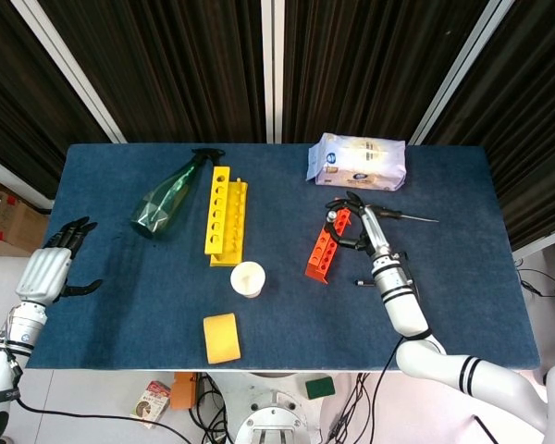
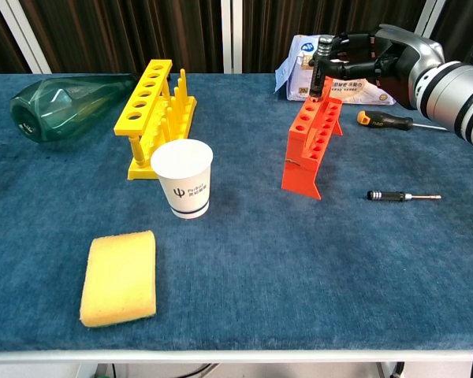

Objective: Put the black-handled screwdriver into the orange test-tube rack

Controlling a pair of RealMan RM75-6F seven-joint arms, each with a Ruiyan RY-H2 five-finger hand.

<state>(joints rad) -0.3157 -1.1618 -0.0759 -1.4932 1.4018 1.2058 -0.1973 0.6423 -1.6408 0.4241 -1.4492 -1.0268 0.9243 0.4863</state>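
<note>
Above the far end of the orange test-tube rack (image 2: 312, 139), the right hand (image 2: 372, 57) grips the black-handled screwdriver (image 2: 317, 72) upright, fingers wrapped around its upper part. The tool shows as a slim dark handle with a pale silver cap on top, its lower end meeting the rack's topmost row of holes; whether the tip sits inside a hole cannot be told from either view. In the head view the same right hand (image 1: 356, 222) hangs over the rack's (image 1: 326, 244) far end, and the screwdriver is mostly hidden among the fingers.

The rack is bright orange, with a sloping face pierced by two columns of round holes, and it stands on the blue worktop (image 2: 299, 268). Just to its right lie an orange-and-black screwdriver (image 2: 385, 120) with a long thin shaft and, nearer the front, a small black precision screwdriver (image 2: 388, 195) with a bare metal tip. A white packet with blue print (image 2: 343, 72) lies behind the hand.

Well to the left stand a yellow test-tube rack (image 2: 156, 110) and a white paper cup (image 2: 183, 179), which sits just in front of it. A green spray bottle (image 2: 59, 102) lies on its side at the far left, and a yellow sponge (image 2: 119, 276) lies near the front edge.

The left hand (image 1: 51, 268) hangs off the worktop's left edge, released, fingers spread and holding nothing.
</note>
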